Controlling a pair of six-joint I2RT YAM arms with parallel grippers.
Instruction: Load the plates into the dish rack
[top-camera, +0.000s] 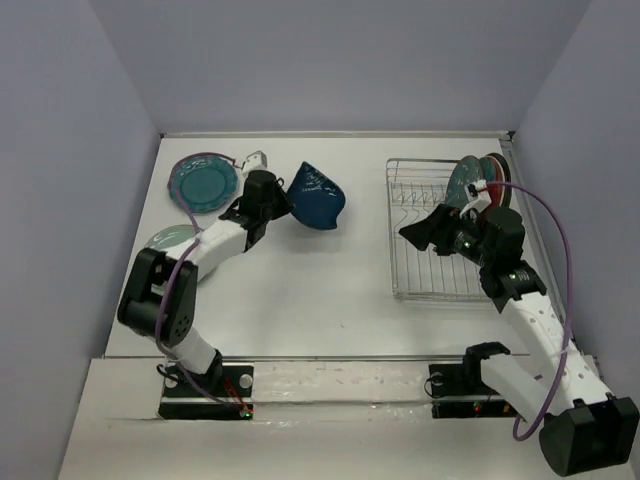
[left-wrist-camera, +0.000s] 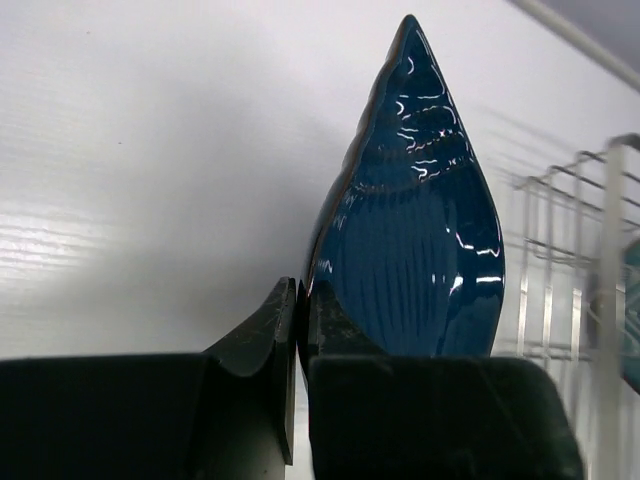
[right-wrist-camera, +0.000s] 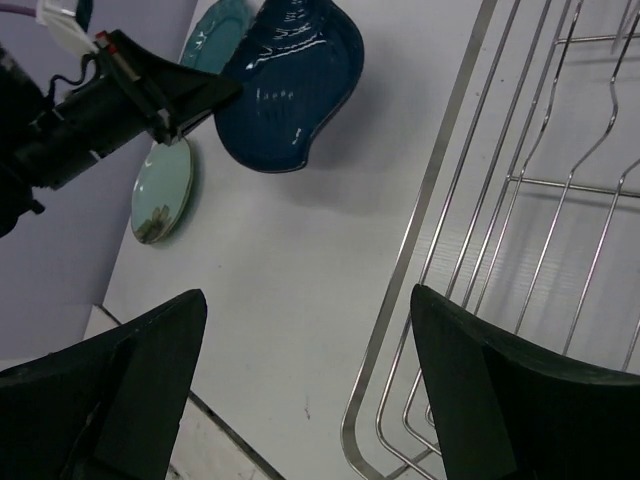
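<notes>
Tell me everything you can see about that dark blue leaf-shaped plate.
The plate is dark blue and leaf-shaped, glossy like glazed ceramic, with fine ribbed lines and a pointed tip. The jaws of the left arm are shut on its rim opposite the tip. It looks tilted and lifted off the white table, casting a shadow, left of the wire rack. Nothing else touches it.

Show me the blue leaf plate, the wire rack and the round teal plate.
blue leaf plate (left-wrist-camera: 415, 230), left wrist view, middle of its shiny face.
wire rack (top-camera: 425, 270), top view, bare grid base.
round teal plate (top-camera: 205, 183), top view, its centre.
</notes>
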